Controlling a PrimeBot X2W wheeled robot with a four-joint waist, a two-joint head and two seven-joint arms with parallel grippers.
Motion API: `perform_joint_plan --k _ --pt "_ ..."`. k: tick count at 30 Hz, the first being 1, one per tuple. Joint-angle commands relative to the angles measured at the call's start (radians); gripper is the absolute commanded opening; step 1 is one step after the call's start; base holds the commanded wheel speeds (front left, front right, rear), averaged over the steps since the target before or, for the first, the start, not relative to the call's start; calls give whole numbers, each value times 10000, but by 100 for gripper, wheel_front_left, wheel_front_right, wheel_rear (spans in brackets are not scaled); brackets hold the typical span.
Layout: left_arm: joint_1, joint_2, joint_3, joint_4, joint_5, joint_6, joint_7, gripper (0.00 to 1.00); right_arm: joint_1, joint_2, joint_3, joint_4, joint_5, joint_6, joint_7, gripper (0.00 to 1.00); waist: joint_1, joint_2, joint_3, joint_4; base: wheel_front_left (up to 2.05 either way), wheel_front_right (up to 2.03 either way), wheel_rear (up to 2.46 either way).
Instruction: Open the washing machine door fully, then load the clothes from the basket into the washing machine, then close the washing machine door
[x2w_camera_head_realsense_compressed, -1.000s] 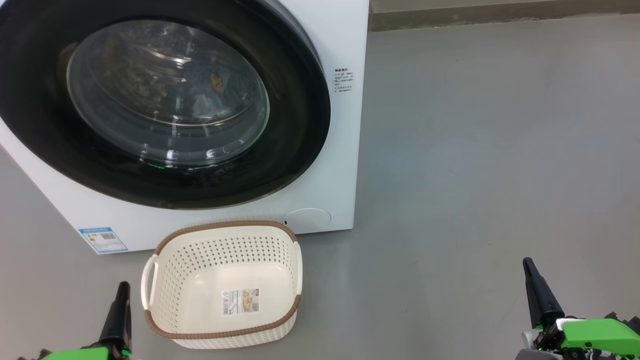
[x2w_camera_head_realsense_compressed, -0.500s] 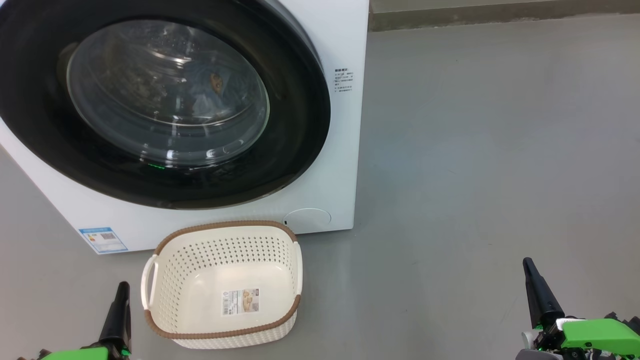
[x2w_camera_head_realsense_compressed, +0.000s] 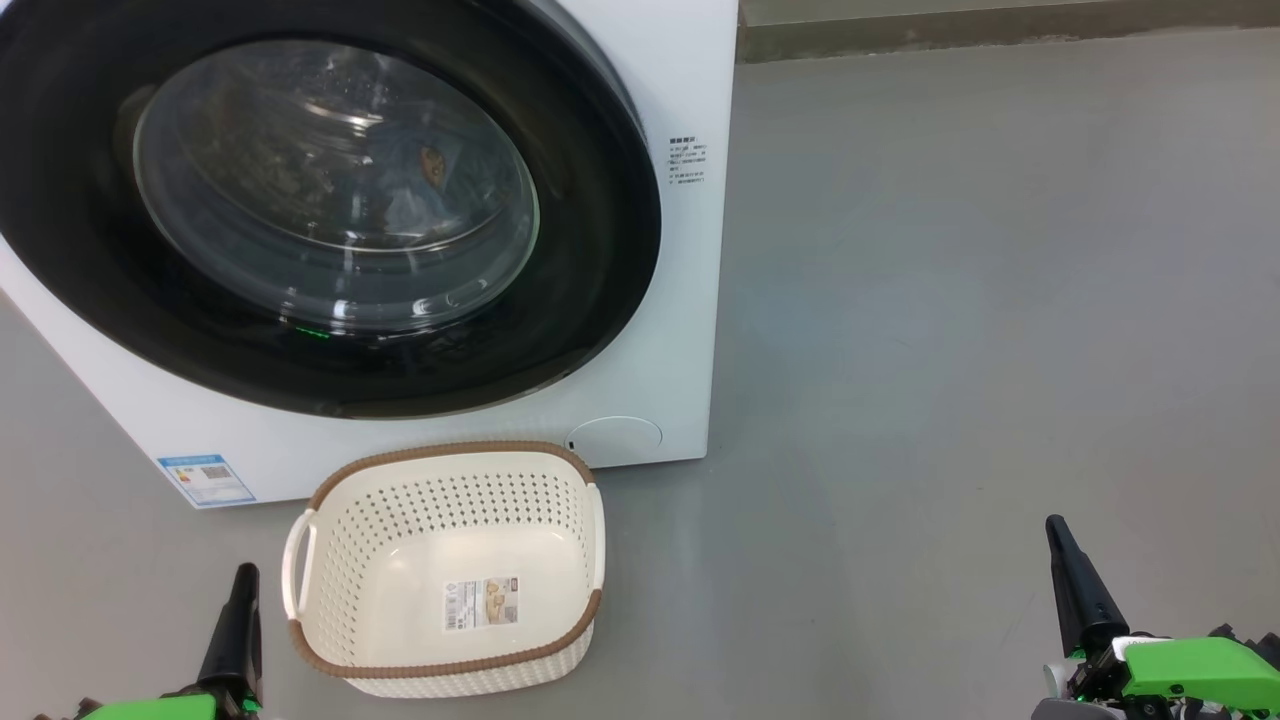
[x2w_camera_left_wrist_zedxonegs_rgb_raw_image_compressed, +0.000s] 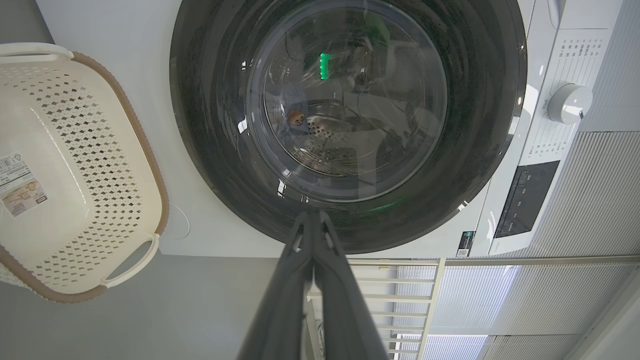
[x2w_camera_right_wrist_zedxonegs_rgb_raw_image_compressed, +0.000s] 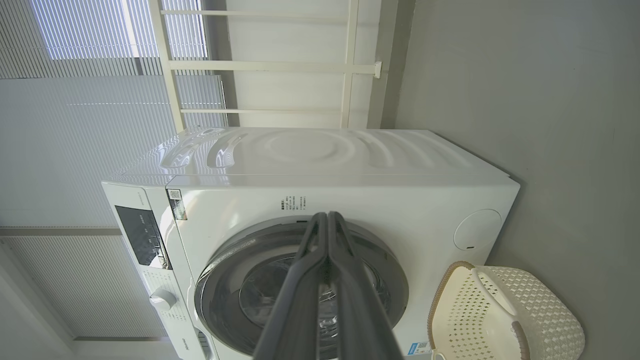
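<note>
At the near left, my left claw (x2w_camera_head_realsense_compressed: 244, 572) hangs over the grey floor (x2w_camera_head_realsense_compressed: 950, 300), its two dark fingers pressed together on nothing. Just right of it sits the basket (x2w_camera_head_realsense_compressed: 455, 447), bare inside down to the label sticker (x2w_camera_head_realsense_compressed: 482, 603), close in front of the washing machine (x2w_camera_head_realsense_compressed: 690, 300). Farther back, the washing machine door (x2w_camera_head_realsense_compressed: 590, 250) lies flat against the white front, and the clothes (x2w_camera_head_realsense_compressed: 425, 170) show blue through its glass. At the near right, my right claw (x2w_camera_head_realsense_compressed: 1055, 527) also has its tips pressed together, gripping nothing, well apart from the basket.
</note>
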Motion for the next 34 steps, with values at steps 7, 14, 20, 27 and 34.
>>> perform_joint_plan --k 7,14,20,27,34 --pt "-413 154 353 -180 90 -107 48 0 -394 -80 222 -251 31 -11 83 0 0 0 0 0 0 0 0" --pt "-413 151 358 -180 94 -107 52 0 -394 -80 222 -251 30 -11 83 0 0 0 0 0 0 0 0" --pt "-414 148 362 -180 98 -107 55 0 -394 -80 221 -251 30 -11 83 0 0 0 0 0 0 0 0" --pt "-414 145 366 -180 101 -107 58 0 -394 -80 221 -251 30 -11 83 0 0 0 0 0 0 0 0" --pt "-414 143 370 -180 104 -107 61 0 -394 -80 221 -251 30 -11 83 0 0 0 0 0 0 0 0"
